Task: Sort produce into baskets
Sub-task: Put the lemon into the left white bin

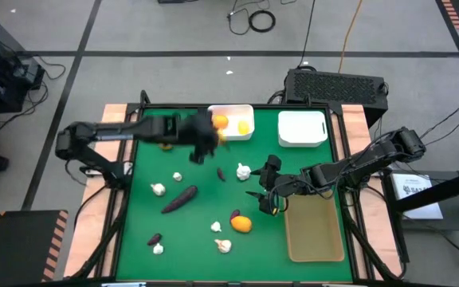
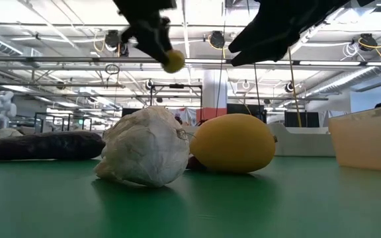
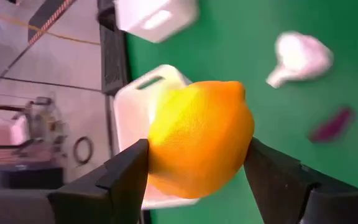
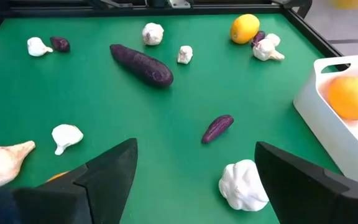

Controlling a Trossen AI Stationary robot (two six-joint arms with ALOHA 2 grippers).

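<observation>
My left gripper [image 1: 211,140] is shut on an orange-yellow fruit [image 3: 199,138], held high above the mat beside the left white bin [image 1: 231,134]. That bin holds two orange-yellow fruits [image 1: 220,121]. The low view shows the held fruit [image 2: 172,61] in the air. My right gripper [image 1: 266,190] is open and empty, high over the mat's middle right, with a garlic bulb [image 4: 244,185] just ahead of it. The second white bin [image 1: 302,128] and the tan tray [image 1: 315,231] are empty. A long purple piece [image 1: 180,198], garlic bulbs and another fruit [image 1: 242,225] lie on the mat. My left gripper pinches the fruit by two opposite sides [image 3: 157,155] between its two fingers. The fruit is lifted clear of the table and the bin.
Loose pieces lie across the green mat: garlic bulbs [image 1: 158,189] [image 1: 223,245], small purple pieces [image 1: 154,237] [image 1: 220,172]. A black box with a grille [image 1: 335,86] stands behind the table. In the low view a garlic bulb [image 2: 141,147] and a fruit [image 2: 233,143] lie close to the camera.
</observation>
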